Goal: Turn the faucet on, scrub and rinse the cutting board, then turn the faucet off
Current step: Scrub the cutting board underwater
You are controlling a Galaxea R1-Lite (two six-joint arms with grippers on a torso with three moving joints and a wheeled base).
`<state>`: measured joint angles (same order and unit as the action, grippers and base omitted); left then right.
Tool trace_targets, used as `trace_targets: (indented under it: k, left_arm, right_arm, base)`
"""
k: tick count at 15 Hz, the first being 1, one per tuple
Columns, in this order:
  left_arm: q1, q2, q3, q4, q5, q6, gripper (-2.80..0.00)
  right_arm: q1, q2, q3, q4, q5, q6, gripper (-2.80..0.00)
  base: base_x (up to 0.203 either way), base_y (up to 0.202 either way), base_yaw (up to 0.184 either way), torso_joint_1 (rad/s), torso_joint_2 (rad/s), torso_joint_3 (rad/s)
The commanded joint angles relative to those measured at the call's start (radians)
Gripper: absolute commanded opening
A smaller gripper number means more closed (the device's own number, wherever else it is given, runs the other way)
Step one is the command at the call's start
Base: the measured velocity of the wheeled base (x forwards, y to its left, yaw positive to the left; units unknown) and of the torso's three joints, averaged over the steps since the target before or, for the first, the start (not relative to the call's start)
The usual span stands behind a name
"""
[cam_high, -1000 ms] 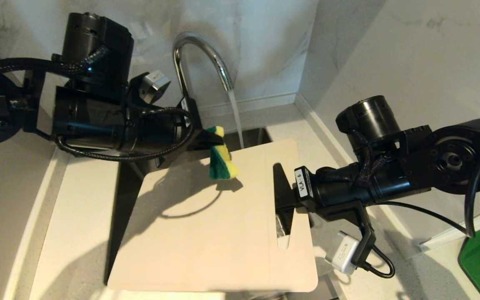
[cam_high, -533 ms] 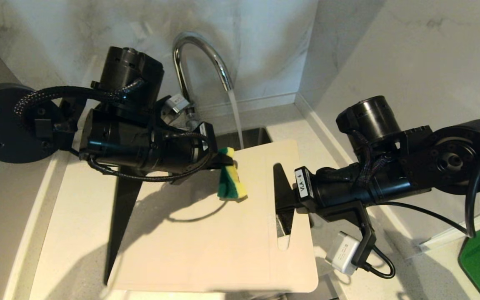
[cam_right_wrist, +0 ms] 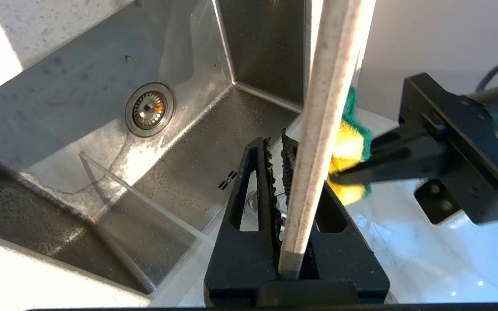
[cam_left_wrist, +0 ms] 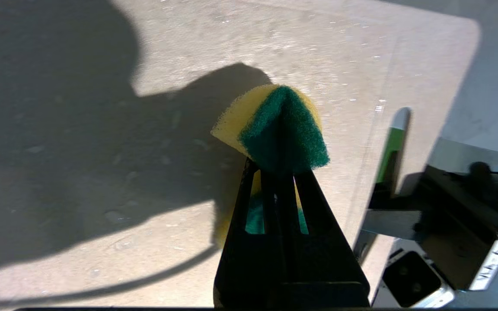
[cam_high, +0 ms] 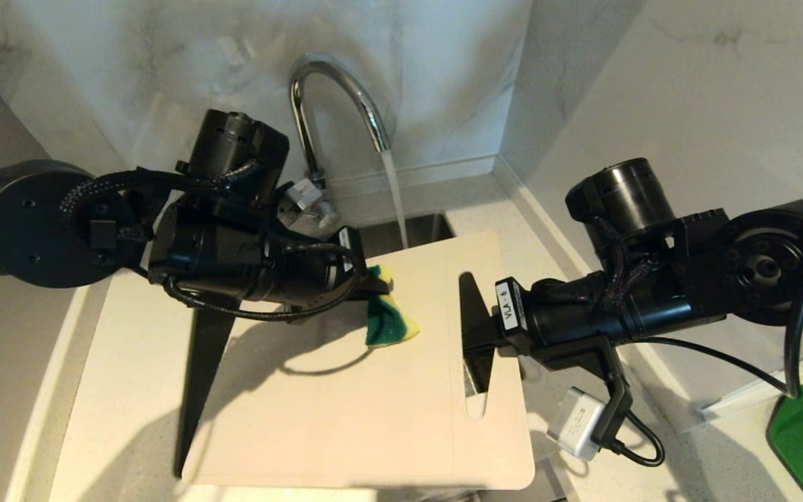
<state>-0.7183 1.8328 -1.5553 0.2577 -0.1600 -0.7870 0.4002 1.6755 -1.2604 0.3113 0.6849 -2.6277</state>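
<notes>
Left gripper (cam_high: 373,282) clamped on sponge (cam_high: 389,322), pressed to cutting board (cam_high: 346,404). Right gripper (cam_high: 475,335) pinches board edge. Faucet (cam_high: 335,104) running. Advice: firm overlapping strokes, board steady.

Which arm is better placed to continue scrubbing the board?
Left: its jaws pinch the yellow-green sponge against the cream plastic cutting board. The right gripper is busy clamping the board's edge.

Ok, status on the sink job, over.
Left gripper shut on sponge, pressed to board. Right gripper clamps board edge over sink. Faucet running. Nothing in the way.
</notes>
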Motion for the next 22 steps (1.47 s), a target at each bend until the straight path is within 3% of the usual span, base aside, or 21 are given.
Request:
trace_targets:
  k: [1, 6, 13, 18, 22]
  left_arm:
    - [0.020, -0.001, 0.021, 0.002, -0.001, -0.001, -2.80]
    - [0.077, -0.024, 0.089, -0.004, -0.003, 0.036, -2.80]
    - [0.183, -0.044, 0.264, -0.139, -0.009, 0.099, -2.80]
    - [0.274, -0.041, 0.355, -0.221, -0.016, 0.140, -2.80]
    - [0.384, -0.051, 0.388, -0.233, -0.084, 0.165, -2.80]
  right_arm:
    - [0.000, 0.000, -0.001, 0.002, 0.004, -0.015, -2.80]
    - [-0.001, -0.003, 0.000, 0.002, 0.005, -0.015, -2.80]
    - [-0.001, -0.019, 0.006, 0.000, 0.005, 0.003, -2.80]
    - [-0.001, -0.034, 0.055, -0.081, 0.007, 0.044, -2.80]
    - [-0.001, -0.040, 0.055, -0.081, 0.007, 0.044, -2.80]
  base:
    - [0.000, 0.000, 0.000, 0.000, 0.00, 0.000]
    - [0.000, 0.000, 0.000, 0.000, 0.00, 0.000]
    - [0.000, 0.000, 0.000, 0.000, 0.00, 0.000]
    - [0.000, 0.000, 0.000, 0.000, 0.00, 0.000]
    - [0.000, 0.000, 0.000, 0.000, 0.00, 0.000]
